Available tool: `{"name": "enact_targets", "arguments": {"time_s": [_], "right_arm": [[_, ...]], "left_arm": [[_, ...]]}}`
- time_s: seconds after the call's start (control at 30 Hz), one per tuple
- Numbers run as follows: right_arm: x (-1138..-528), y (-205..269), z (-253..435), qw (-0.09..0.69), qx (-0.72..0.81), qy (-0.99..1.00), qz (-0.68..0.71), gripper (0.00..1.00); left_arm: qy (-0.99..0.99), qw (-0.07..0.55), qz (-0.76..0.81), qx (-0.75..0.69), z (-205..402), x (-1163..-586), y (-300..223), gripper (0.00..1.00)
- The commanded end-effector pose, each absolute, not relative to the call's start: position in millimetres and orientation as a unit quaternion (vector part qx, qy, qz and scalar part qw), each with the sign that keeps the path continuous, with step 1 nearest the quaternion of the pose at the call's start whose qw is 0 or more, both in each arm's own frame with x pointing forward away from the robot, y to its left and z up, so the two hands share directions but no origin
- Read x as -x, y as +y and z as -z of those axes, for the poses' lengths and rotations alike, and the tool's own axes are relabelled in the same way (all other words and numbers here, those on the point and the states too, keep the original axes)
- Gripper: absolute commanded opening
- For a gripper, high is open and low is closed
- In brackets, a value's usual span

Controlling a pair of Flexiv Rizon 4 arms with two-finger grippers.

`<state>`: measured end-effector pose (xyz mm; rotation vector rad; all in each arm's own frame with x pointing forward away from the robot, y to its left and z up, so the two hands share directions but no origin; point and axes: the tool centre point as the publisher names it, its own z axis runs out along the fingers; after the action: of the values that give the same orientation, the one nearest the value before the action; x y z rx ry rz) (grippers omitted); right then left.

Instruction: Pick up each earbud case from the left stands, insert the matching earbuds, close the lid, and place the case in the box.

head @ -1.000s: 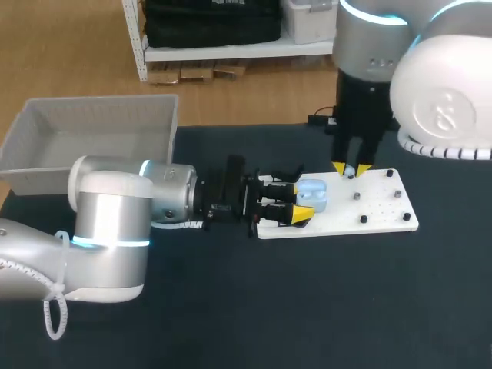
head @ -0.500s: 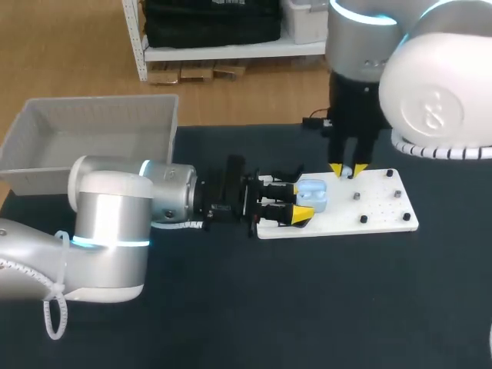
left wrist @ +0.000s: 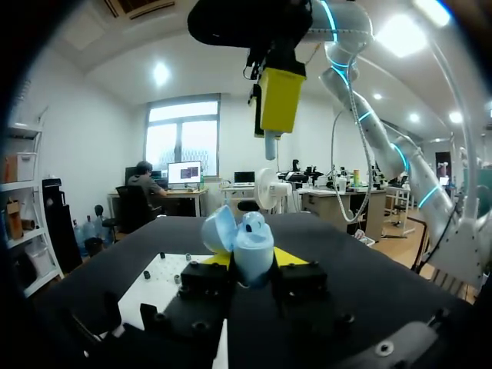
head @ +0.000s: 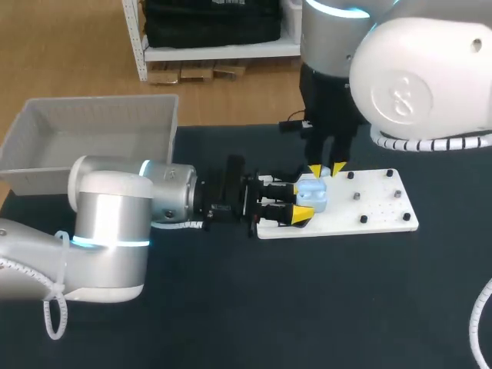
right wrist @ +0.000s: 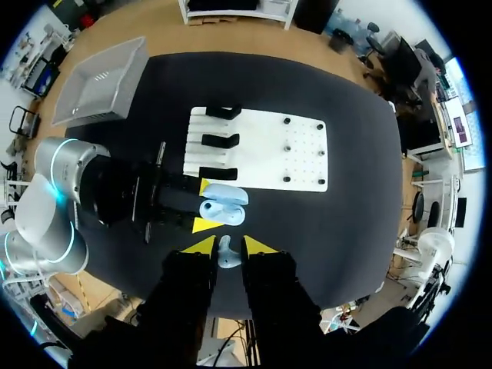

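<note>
While the left arm lies low across the table (head: 323, 307), the left end effector (head: 298, 203) is clamped on the pale blue earbud case (head: 311, 194), one yellow tip pressed to each side, so the case sits steady just above the near end of the white board (head: 377, 209). It seems to be held that way to give the other arm a fixed target. The lid (left wrist: 218, 229) stands open and tipped back, leaving the wells facing upward. From the left wrist view I cannot tell whether a bud is already seated in there. The right arm comes down almost vertically from above. The right end effector (head: 326, 169) is narrowed to a pinch on a small pale earbud (left wrist: 269, 146), whose stem hangs below the yellow tips. It hovers right over the open case, near it but apart from it, which I take as lining up for the insertion. The three black stands (right wrist: 221, 141) at the board's left end look bare, so this may well be the last case. The grey box (head: 100, 101) waits at the far left corner of the table, well apart from the work. I'd expect a gentle, straight descent to matter here, since a skewed bud could catch the rim or nudge the lid
</note>
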<state>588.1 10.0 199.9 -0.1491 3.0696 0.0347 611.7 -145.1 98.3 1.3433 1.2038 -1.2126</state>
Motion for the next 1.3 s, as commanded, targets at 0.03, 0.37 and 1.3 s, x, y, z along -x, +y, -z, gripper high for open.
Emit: {"name": "enact_targets", "arguments": {"time_s": [0.03, 0.37, 1.3], "right_arm": [[-588, 12, -196, 0.036, 0.043, 0.998, -0.017, 0.00], [-587, 24, -188, 0.046, 0.039, 0.998, -0.009, 0.00], [-594, 31, -163, 0.058, 0.023, 0.998, -0.015, 0.00]], "left_arm": [[0.491, 0.464, 0.494, -0.548, -99, -612, -145, 0.00], [0.491, 0.464, 0.494, -0.548, -99, -612, -145, 0.00], [0.491, 0.464, 0.494, -0.548, -99, -612, -145, 0.00]]}}
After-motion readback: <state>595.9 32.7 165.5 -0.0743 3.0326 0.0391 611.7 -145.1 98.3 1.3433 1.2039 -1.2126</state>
